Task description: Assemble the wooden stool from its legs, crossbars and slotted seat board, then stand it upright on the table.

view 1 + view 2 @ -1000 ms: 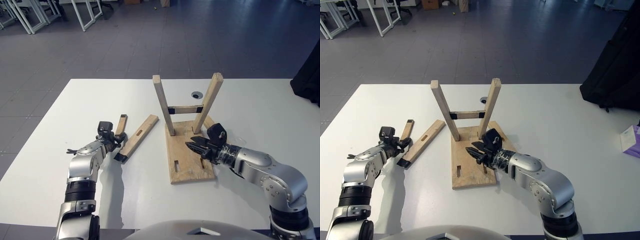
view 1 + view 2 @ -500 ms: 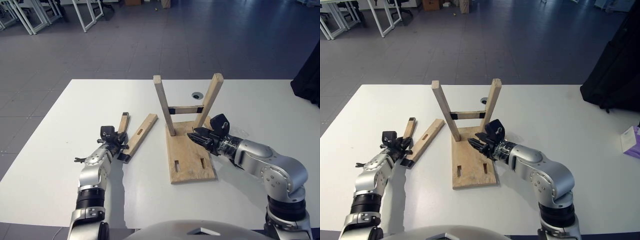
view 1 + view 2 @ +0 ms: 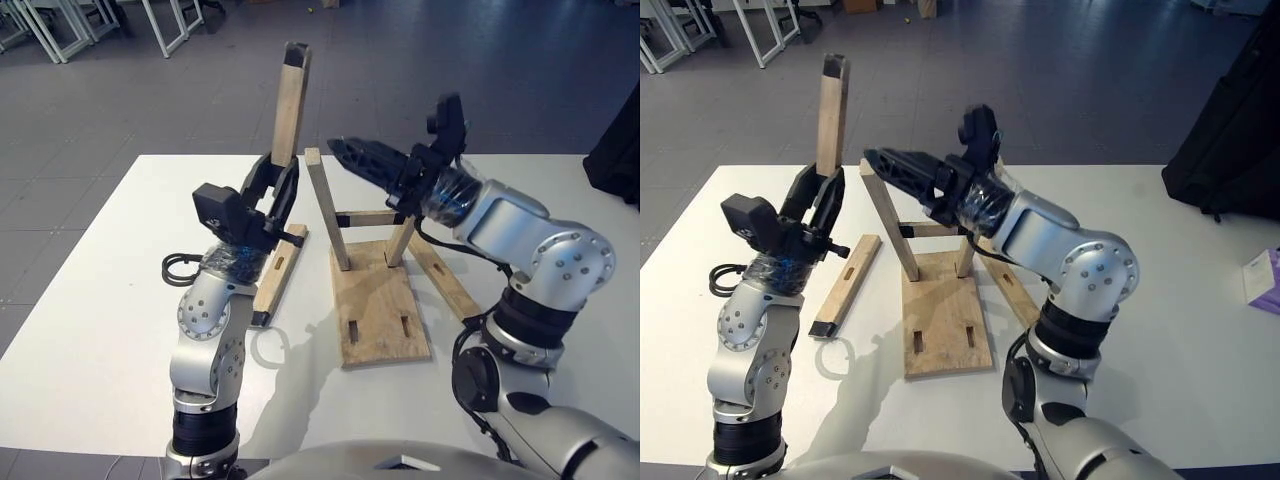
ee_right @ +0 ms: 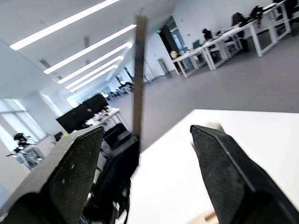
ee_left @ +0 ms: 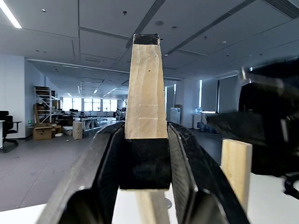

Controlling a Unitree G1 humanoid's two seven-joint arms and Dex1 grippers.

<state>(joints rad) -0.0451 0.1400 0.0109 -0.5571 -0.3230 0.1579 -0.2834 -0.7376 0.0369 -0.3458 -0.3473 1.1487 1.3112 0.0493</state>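
The seat board (image 3: 380, 322) lies flat mid-bench with two legs (image 3: 327, 215) and a crossbar (image 3: 370, 218) already standing in it. Two loose legs remain: one (image 3: 278, 272) on its left, another (image 3: 450, 283) on its right. The left end effector (image 3: 277, 178) clamps what looks like the second crossbar (image 3: 290, 100) upright, while the right end effector (image 3: 345, 153) hovers spread and empty.

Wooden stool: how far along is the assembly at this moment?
Done: two legs joined by a crossbar stand in the seat board. In hand: the left pincer holds a wooden bar upright; the right pincer is open. Remaining: two near slots are empty, a slotted leg lies on the table, stool not upright.
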